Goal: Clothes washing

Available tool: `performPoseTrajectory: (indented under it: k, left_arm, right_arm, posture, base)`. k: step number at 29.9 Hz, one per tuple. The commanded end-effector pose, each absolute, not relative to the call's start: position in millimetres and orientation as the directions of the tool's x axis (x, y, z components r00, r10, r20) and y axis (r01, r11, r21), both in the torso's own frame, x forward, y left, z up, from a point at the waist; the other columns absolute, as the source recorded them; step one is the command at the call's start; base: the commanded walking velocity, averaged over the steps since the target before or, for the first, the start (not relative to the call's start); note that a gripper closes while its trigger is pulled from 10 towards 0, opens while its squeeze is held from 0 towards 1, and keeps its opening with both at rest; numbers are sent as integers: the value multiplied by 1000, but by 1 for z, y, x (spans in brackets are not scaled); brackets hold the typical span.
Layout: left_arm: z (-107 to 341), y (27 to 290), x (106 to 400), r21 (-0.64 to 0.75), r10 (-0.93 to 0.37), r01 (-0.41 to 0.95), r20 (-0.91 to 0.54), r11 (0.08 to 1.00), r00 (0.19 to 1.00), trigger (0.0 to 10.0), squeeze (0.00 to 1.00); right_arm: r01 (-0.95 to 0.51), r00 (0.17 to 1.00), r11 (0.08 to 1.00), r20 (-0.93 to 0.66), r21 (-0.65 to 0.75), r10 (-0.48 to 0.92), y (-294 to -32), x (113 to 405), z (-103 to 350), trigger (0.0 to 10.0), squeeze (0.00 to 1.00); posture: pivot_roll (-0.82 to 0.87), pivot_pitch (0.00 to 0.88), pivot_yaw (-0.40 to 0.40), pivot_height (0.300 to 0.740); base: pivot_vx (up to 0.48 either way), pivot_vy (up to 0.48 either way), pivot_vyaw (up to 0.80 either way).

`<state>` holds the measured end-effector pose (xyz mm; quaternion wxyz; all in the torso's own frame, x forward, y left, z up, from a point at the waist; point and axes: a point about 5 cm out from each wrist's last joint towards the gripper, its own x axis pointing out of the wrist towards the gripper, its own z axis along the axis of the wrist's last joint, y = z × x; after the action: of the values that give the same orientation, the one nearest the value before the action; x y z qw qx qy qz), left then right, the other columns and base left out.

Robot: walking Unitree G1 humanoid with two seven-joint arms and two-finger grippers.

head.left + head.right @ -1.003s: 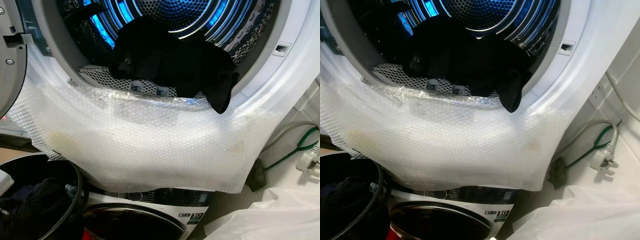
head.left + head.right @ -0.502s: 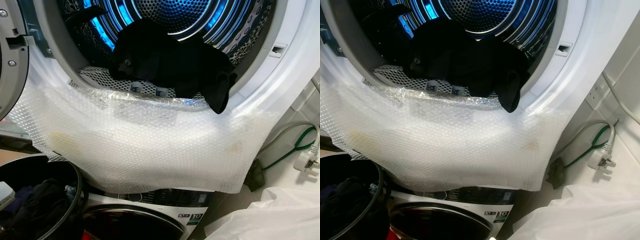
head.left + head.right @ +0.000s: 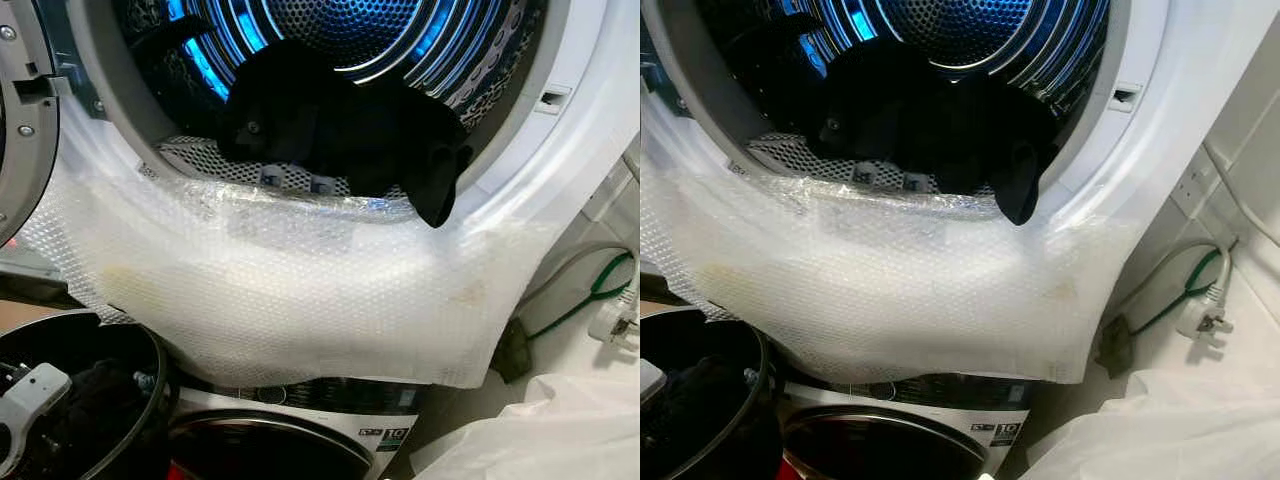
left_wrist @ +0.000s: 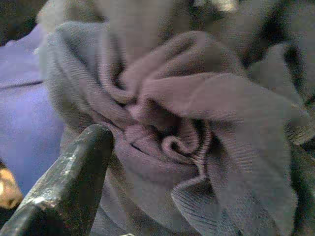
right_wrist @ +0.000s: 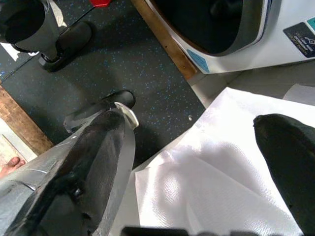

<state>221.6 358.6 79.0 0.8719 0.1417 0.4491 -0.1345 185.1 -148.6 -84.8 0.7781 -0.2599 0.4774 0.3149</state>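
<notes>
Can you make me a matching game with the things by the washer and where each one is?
Things:
1. black garment
2. bubble wrap
3. white plug
4. grey knit cloth

Places:
A. in front of the left tool
B. in the drum, one end over the rim
C. draped below the door opening
D. against the wall, to the right

Pairs: 1-B, 2-C, 3-D, 4-A

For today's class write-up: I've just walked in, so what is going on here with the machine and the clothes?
A humanoid robot is loading laundry. A black garment lies in the blue-lit perforated drum, one end hanging over the lip above a sheet of clear bubble wrap. The left gripper is down in the round black laundry basket, a finger against bunched grey ribbed cloth. The right gripper hangs open over white plastic sheeting.
</notes>
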Motion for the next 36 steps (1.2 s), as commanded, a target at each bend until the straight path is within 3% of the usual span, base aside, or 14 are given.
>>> performPoseTrajectory:
  k: [1, 12, 30, 31, 32, 33, 36]
  left_arm:
    - [74, 362, 223, 170, -48, 331, -828, 928, 559, 10000, 0]
    - [48, 356, 230, 184, 56, 169, -819, 968, 571, 10000, 0]
    - [20, 325, 248, 79, 47, 27, -799, 997, 599, 9922, 0]
    - [20, 325, 248, 70, 45, 17, -798, 997, 601, 7647, 0]
    - [20, 325, 248, 61, 42, 11, -798, 998, 601, 3255, 0]
    - [19, 324, 249, 50, 37, 4, -799, 999, 601, 157, 0]
    - [18, 322, 249, 14, 12, -2, -802, 1000, 597, 0, 0]
  right_arm:
    - [-719, 349, 688, -909, -103, 228, -154, 186, -85, 10000, 0]
    - [-722, 349, 683, -909, -107, 226, -155, 186, -84, 10000, 0]
    - [-725, 349, 680, -911, -113, 220, -159, 185, -84, 10000, 0]
    - [-724, 349, 681, -911, -113, 219, -159, 185, -84, 10000, 0]
    - [-724, 349, 681, -911, -114, 219, -160, 185, -84, 10000, 0]
    - [-724, 349, 681, -912, -115, 217, -160, 185, -84, 10000, 0]
    - [-722, 349, 682, -913, -116, 214, -162, 185, -84, 10000, 0]
  posture:
    - [195, 0, -101, 740]
    - [189, 0, -108, 740]
    - [161, 0, -125, 740]
    - [158, 0, -125, 740]
    - [158, 0, -126, 740]
    - [157, 0, -127, 740]
    - [155, 0, -129, 740]
  base:
    - [0, 0, 0]
    - [0, 0, 0]
    - [0, 0, 0]
    - [0, 0, 0]
    - [0, 0, 0]
    - [0, 0, 0]
    - [0, 0, 0]
